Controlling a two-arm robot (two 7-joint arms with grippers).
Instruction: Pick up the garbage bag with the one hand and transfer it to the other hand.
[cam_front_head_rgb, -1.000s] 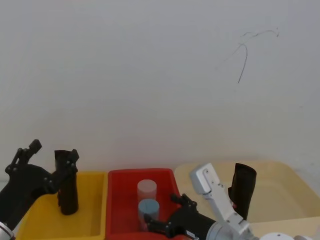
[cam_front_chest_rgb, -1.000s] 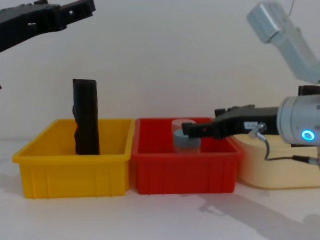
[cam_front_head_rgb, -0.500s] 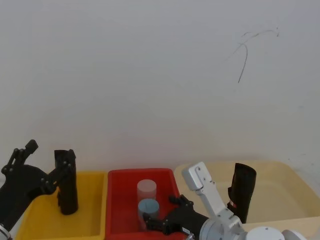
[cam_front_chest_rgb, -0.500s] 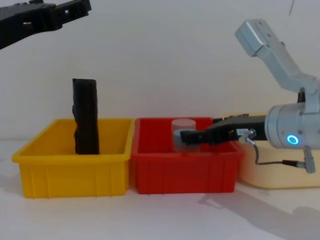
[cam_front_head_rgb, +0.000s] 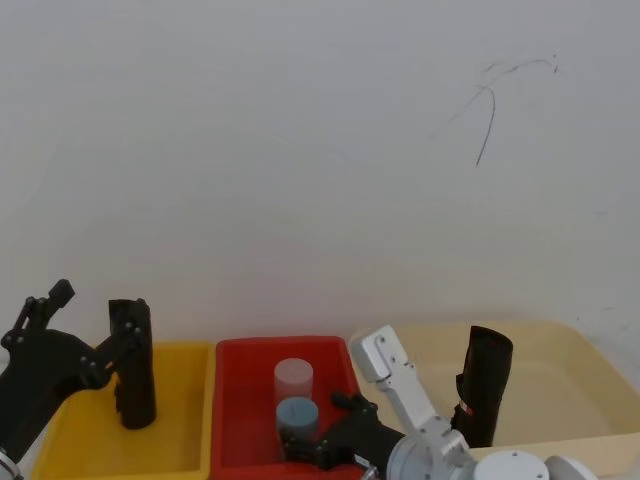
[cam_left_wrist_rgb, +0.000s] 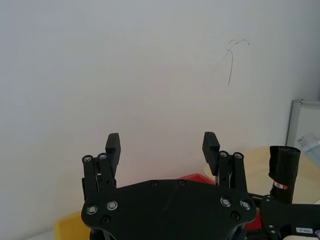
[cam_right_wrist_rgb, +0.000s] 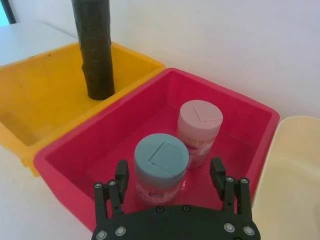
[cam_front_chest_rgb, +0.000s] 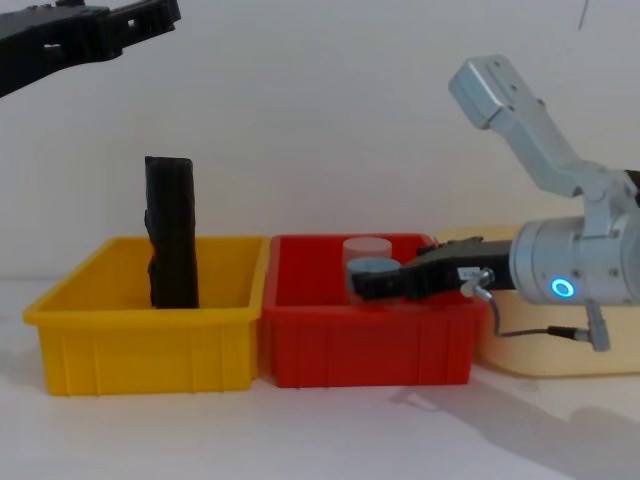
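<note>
Crinkly black garbage bag (cam_front_head_rgb: 483, 386) roll — upright, ungripped.

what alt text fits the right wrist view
The right arm's black two-finger gripper, jaws open, hovers at a blue-lidded plastic jar beside a pink-lidded jar in a red plastic bin; a black roll stands in the yellow bin.

We list the garbage bag (cam_front_head_rgb: 484, 385) as crinkly matt black plastic; the second black roll (cam_front_chest_rgb: 171, 233) likewise. The yellow bin (cam_front_chest_rgb: 150, 340) and red bin (cam_front_chest_rgb: 370, 345) are smooth, slightly glossy plastic. The right arm housing (cam_front_chest_rgb: 580, 270) looks like satin silver-grey metal; the left end effector (cam_left_wrist_rgb: 162, 147) is matt black.
</note>
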